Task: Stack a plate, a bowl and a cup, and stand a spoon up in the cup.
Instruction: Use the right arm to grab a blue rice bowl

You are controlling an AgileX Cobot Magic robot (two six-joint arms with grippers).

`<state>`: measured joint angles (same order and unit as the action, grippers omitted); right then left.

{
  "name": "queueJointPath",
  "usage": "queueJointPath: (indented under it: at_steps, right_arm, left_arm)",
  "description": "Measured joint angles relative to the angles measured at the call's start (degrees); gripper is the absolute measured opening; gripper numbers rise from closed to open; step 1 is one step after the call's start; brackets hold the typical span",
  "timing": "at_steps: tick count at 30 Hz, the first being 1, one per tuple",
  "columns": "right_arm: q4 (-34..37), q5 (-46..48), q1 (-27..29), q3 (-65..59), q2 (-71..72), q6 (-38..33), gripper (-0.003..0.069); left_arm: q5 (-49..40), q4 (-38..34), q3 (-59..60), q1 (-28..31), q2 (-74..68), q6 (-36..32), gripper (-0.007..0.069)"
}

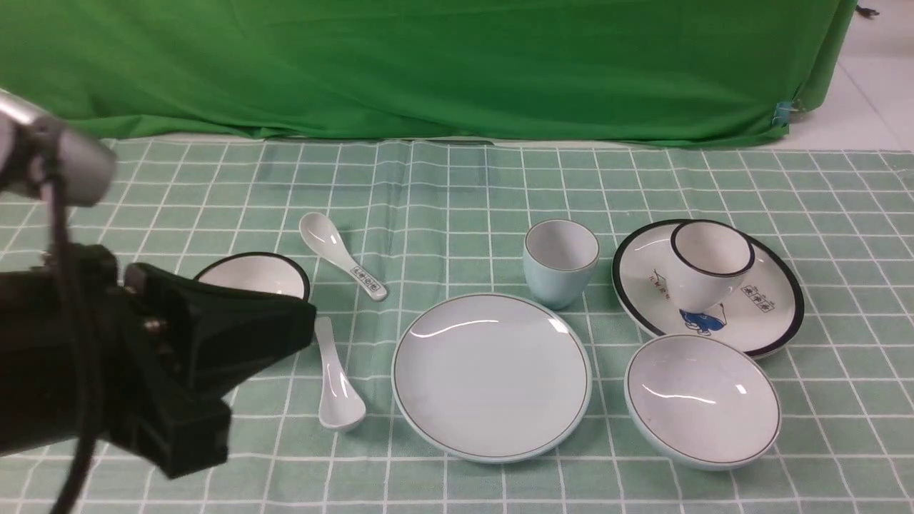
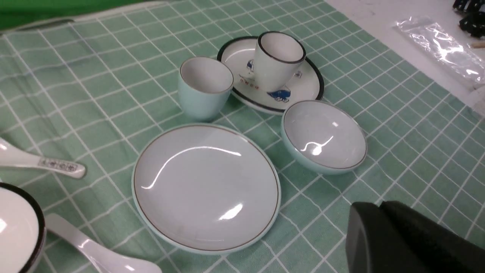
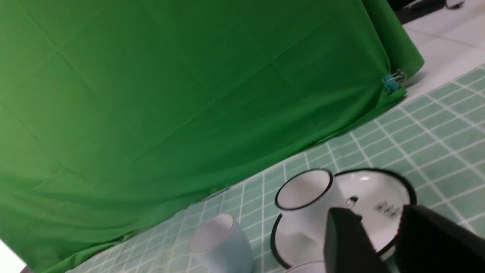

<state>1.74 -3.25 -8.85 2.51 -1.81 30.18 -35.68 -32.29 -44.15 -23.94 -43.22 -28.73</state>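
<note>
The pale blue plate (image 1: 491, 377) lies empty at the front centre. The pale blue bowl (image 1: 703, 400) sits to its right and the pale blue cup (image 1: 560, 262) stands behind it. The plain spoon (image 1: 335, 378) lies left of the plate. My left gripper (image 1: 303, 321) is shut and empty, hovering above the spoon's handle end. In the left wrist view I see the plate (image 2: 206, 187), bowl (image 2: 324, 136), cup (image 2: 204, 87), spoon (image 2: 98, 254) and the shut gripper (image 2: 373, 206). My right gripper (image 3: 377, 216) is open and empty; it is out of the front view.
A white black-rimmed bowl (image 1: 253, 275) and a spoon with printed squares (image 1: 343, 257) lie at the left. A white black-rimmed plate (image 1: 771, 314) carries a white cup (image 1: 710, 264) at the right. A green backdrop (image 1: 428, 64) hangs behind the table. A plastic bag (image 2: 443, 45) lies off the cloth.
</note>
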Motion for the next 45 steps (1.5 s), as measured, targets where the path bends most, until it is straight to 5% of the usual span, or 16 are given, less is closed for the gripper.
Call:
queueJointPath:
  at_steps: [2,9,17,23,28,39,45]
  right_arm:
    - [-0.06,4.37,-2.42,4.09,-3.03,-1.75,0.0213]
    - [-1.34,35.23,-20.16,35.02,-34.75,-23.89,0.0199]
    - [-4.70,51.88,-28.35,51.94,-67.29,-34.20,0.0274]
    - [-5.17,48.81,-28.34,53.81,-79.47,-37.40,0.0391]
    - [-3.83,42.78,-25.98,53.83,-87.24,-38.29,0.0409]
    - [-3.26,34.23,-22.46,53.83,-97.86,-40.20,0.0406]
    - [-2.89,34.12,-22.23,53.83,-98.81,-41.04,0.0293]
  left_arm:
    - [0.00,0.15,0.00,0.00,0.93,-0.93,0.0008]
    - [-0.23,1.41,-0.04,0.00,1.54,-1.86,0.0008]
    - [-3.13,2.26,-0.06,0.00,4.26,-2.07,0.0008]
    - [-7.72,2.43,-0.06,0.00,6.64,-2.24,0.0008]
    - [-8.34,2.48,-0.06,0.00,7.83,-2.24,0.0008]
    - [-9.16,2.48,-0.06,0.00,8.09,-2.24,0.0008]
    - [-9.41,2.48,-0.06,0.00,8.09,-2.24,0.0008]
